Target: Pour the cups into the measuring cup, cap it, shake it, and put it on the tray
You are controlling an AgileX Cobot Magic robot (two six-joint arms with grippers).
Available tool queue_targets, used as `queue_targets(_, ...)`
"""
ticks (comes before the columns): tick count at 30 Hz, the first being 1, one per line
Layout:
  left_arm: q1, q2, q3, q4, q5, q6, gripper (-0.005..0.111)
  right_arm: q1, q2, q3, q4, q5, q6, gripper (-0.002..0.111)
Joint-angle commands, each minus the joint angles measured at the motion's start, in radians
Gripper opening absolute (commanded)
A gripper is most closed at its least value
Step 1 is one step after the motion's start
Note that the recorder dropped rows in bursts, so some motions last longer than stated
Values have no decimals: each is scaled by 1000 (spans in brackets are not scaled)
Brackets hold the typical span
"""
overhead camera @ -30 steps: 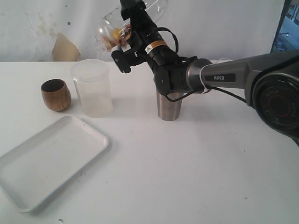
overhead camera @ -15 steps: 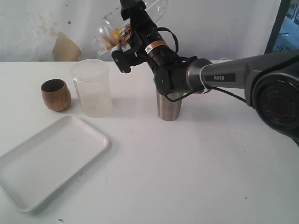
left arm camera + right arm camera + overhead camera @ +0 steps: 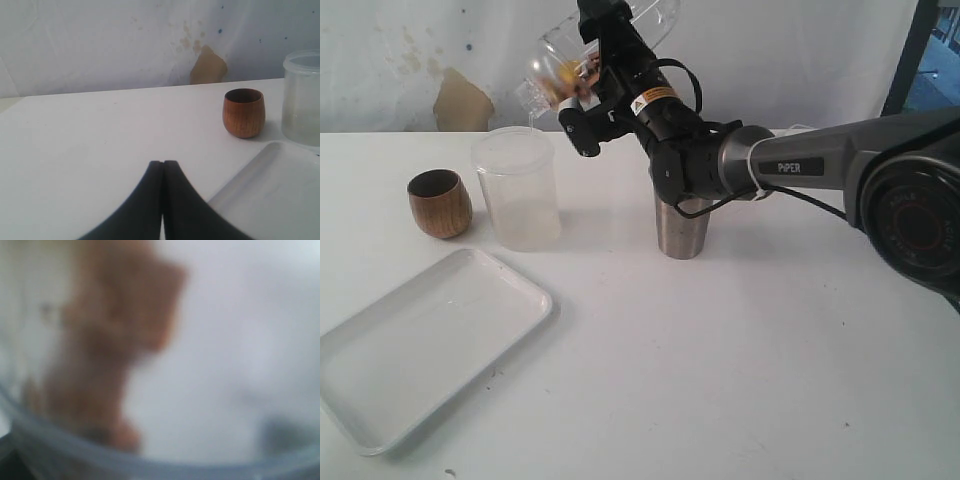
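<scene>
The right gripper (image 3: 585,85) is clamped across the body of a clear plastic cup (image 3: 545,65), holding it high at the far side of the table (image 3: 770,350). The cup is tipped steeply, its lip just above the frosted container (image 3: 517,190).

The held cup looks like thin clear plastic: probably light, smooth and a little springy. A hold around its middle seems best, firm enough that it cannot slip but not so hard that the wall bows.

The left gripper (image 3: 163,200) has its jaws pressed together on nothing, low over the table beside the tray (image 3: 535,300). The wooden cup (image 3: 439,203) stands upright left of the frosted container. The steel tumbler (image 3: 681,230) stands to the right.

Much is hard to read:
- The right wrist view is a blur of clear plastic and a brownish smear.
- It cannot be made out whether anything is running from the held cup's lip.
- The arm hides the tumbler's rim, so its contents are unknown.
- No cap is in view.
- The tray's near left corner is cut off.
</scene>
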Motion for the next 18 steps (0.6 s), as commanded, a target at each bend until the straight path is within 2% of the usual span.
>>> queue_targets(1,-6,-5,5,3,-8,1,0,-9,-17,-14,0,-40,-17,0)
queue_targets(12,-6,-5,5,3,-8,1,0,-13,-17,18,13,-63,-17,0)
queue_targets(18,-6,-5,5,3,-8,1,0,-13,-22,18,178,-63,18,0)
